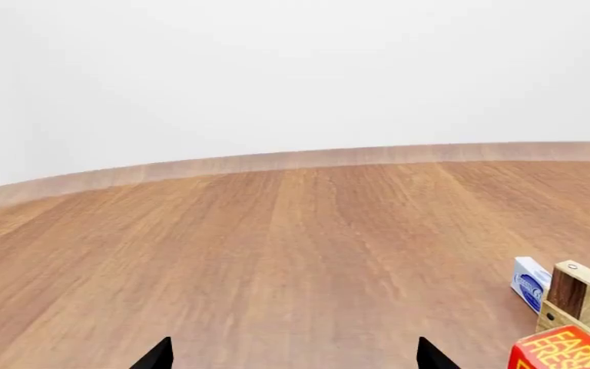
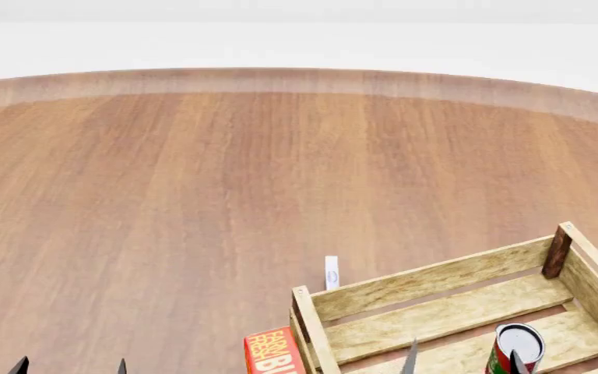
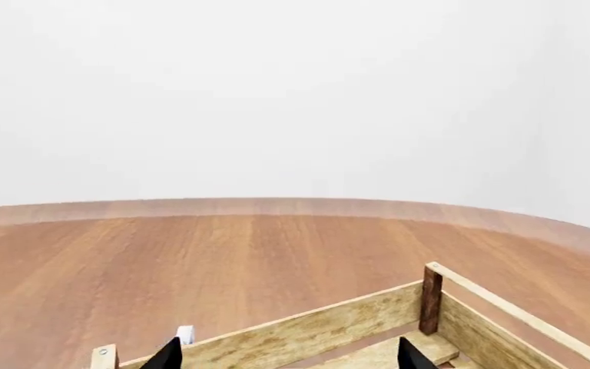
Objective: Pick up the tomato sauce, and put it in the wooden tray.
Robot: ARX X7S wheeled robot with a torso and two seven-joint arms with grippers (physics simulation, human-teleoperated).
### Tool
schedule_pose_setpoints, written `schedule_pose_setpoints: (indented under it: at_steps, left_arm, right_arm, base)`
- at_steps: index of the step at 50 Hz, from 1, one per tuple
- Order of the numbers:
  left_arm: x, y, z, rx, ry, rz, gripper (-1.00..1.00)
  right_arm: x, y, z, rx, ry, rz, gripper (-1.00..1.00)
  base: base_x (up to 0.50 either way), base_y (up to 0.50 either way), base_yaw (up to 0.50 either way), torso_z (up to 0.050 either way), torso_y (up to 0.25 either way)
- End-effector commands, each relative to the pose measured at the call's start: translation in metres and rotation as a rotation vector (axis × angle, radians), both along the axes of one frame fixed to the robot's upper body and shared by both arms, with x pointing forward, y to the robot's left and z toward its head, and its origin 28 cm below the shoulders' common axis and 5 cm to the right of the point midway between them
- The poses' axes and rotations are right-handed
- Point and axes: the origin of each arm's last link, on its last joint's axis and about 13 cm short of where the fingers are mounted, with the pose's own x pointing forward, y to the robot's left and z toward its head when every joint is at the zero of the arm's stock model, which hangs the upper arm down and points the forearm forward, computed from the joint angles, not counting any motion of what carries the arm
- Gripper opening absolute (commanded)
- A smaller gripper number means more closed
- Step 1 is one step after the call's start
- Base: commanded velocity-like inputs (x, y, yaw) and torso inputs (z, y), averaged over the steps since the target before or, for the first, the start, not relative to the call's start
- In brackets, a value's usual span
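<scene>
The tomato sauce (image 2: 517, 347), a small can with a red and green label and a silvery-white top, stands upright inside the wooden tray (image 2: 429, 280) at the lower right of the head view. My right gripper (image 2: 463, 363) is open above the tray floor. One fingertip (image 2: 518, 364) overlaps the can's front and the other stands well to its left. In the right wrist view the right gripper (image 3: 286, 355) is open and empty over the tray's wall (image 3: 306, 330), and the can is out of view. My left gripper (image 2: 71, 366) is open and empty, left of the tray; it also shows open in the left wrist view (image 1: 295, 355).
A red carton (image 2: 273, 351) printed "FARM FRESH" stands against the tray's left corner post; it also shows in the left wrist view (image 1: 567, 350). A small white and blue box (image 2: 332, 273) lies on the wooden table just beyond the tray, and shows in the left wrist view (image 1: 528, 283).
</scene>
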Motion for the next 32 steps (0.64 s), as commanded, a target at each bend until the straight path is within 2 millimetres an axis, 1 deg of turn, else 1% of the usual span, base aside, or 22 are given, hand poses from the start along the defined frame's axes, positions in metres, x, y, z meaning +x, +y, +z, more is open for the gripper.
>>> schedule_pose_setpoints:
  at_steps: [1,13,32]
  left_arm:
    - [0.004,0.001,0.001,-0.03,-0.017,-0.007,1.0]
    - [0.004,0.001,0.0,-0.031,-0.017,-0.007,1.0]
    - [0.003,0.001,0.001,-0.03,-0.018,-0.006,1.0]
  right_arm:
    - [-0.025,0.004,0.012,0.002,-0.075,0.045,1.0]
    - [-0.049,0.007,0.019,-0.003,-0.124,0.103,1.0]
    - [-0.067,0.01,0.026,-0.007,-0.161,0.147,1.0]
  base:
    - [0.0,0.0,0.0,0.0,0.0]
    - [0.0,0.0,0.0,0.0,0.0]
    - [0.0,0.0,0.0,0.0,0.0]
